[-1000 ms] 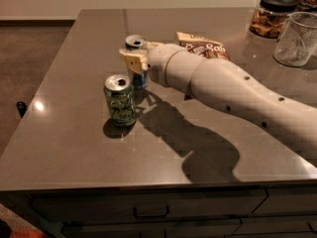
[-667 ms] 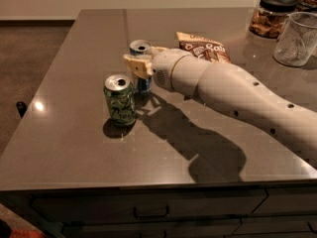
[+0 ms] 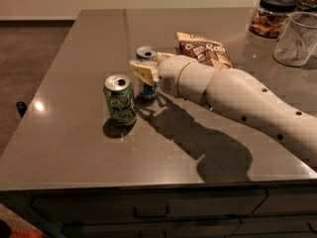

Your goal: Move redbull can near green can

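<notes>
slim redbull can [image 3: 147, 54] (silver top), at gripper [image 3: 144, 73]

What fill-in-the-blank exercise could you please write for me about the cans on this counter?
1. The tool, opening at the redbull can, leaves it ___ rather than tipped.
2. In the picture, the green can stands to the ___ of the redbull can, nearer the camera.
3. The jar at the back right wears a ___ lid.
Missing words: upright; left; black.
</notes>
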You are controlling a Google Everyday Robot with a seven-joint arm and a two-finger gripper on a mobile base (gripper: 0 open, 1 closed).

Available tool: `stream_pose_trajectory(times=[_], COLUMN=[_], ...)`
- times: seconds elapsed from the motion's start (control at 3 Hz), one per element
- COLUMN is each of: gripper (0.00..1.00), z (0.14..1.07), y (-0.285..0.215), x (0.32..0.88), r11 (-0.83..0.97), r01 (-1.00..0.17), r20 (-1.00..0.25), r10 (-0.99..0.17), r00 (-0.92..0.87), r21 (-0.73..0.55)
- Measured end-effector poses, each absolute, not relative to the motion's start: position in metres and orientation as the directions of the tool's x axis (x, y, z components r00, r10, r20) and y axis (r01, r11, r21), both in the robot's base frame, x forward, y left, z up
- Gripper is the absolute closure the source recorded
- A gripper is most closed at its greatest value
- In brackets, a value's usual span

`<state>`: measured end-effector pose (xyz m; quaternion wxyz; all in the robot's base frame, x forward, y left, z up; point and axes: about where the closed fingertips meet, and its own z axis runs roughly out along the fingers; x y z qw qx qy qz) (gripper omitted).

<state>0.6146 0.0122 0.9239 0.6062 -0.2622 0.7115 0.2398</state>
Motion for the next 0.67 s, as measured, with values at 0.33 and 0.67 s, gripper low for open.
stream_pose_trajectory(times=[0.33,0.67], gripper=[0.00,0.00], z=[0.9269,0.9271], y=[-0.0003,-0.0004], x=[0.6130,0.6130], r11=[0.754,0.754], r01=[-0.657,-0.657], r20=[-0.991,-0.991], r10=[-0.080,-0.081], r00=[-0.105,-0.105], r21=[0.009,0.008])
